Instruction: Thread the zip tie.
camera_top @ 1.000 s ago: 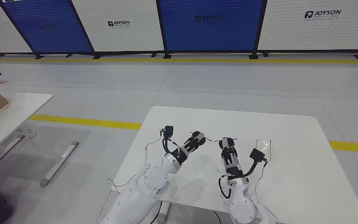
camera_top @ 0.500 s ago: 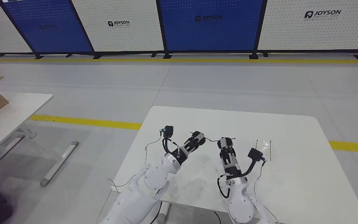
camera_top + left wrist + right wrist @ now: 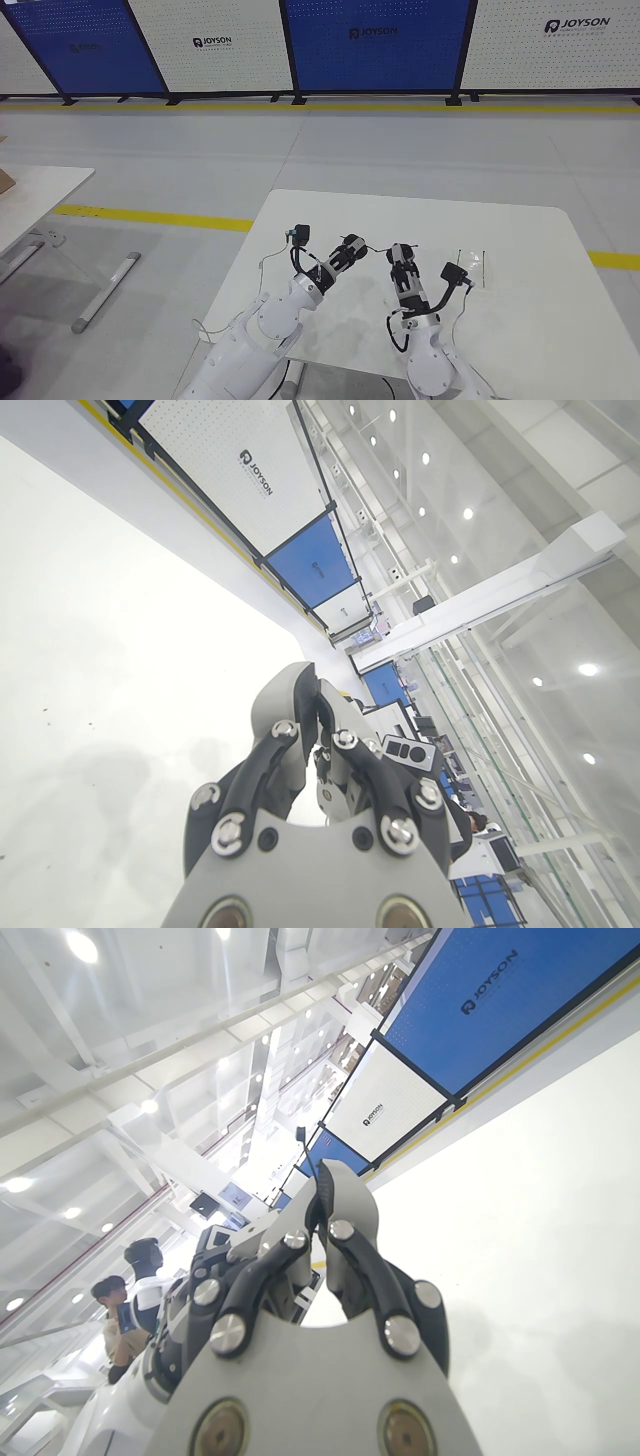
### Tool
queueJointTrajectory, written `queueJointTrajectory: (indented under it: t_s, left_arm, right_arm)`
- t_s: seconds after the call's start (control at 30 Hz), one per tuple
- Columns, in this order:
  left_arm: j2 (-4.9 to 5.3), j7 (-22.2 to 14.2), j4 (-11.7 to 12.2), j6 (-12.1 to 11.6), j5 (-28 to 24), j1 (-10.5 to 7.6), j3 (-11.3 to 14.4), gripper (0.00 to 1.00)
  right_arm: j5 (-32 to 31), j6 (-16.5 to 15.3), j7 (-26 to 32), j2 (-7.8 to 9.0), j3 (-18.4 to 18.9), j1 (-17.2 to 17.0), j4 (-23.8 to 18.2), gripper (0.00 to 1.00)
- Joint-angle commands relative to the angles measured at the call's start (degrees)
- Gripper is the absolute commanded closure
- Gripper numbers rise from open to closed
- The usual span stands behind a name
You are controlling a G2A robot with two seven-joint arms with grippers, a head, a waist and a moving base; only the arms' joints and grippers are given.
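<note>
Where both arms work: white bench (image 3: 520, 300), lower centre of top view.
right claw (image 3: 319, 1180): clamped on zip tie (image 3: 301, 1134), lower centre, over the bench.
left claw (image 3: 312, 687): fingers together, just left of it.
zip tie: black, head poking past the tips.

Zip tie (image 3: 306, 1151) in right hand (image 3: 321, 1179), left hand (image 3: 311, 681) just beside, above table (image 3: 505, 228)

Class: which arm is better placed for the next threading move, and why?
Likely the right: the right gripper is shut on the zip tie, its head poking past the fingertips. The left gripper is shut nearby.
</note>
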Motion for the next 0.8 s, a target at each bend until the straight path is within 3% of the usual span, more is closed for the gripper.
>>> queueJointTrajectory:
  t_s: [0.0,0.77]
  left_arm:
    - [0.0,0.0,0.0,0.0,0.0,0.0,0.0,1.0]
    - [0.0,0.0,0.0,0.0,0.0,0.0,0.0,1.0]
  right_arm:
    - [0.07,-0.29,-0.49,-0.03,0.27,-0.21,-0.08,1.0]
    - [-0.73,-0.22,-0.58,-0.55,1.14,-0.74,-0.16,1.0]
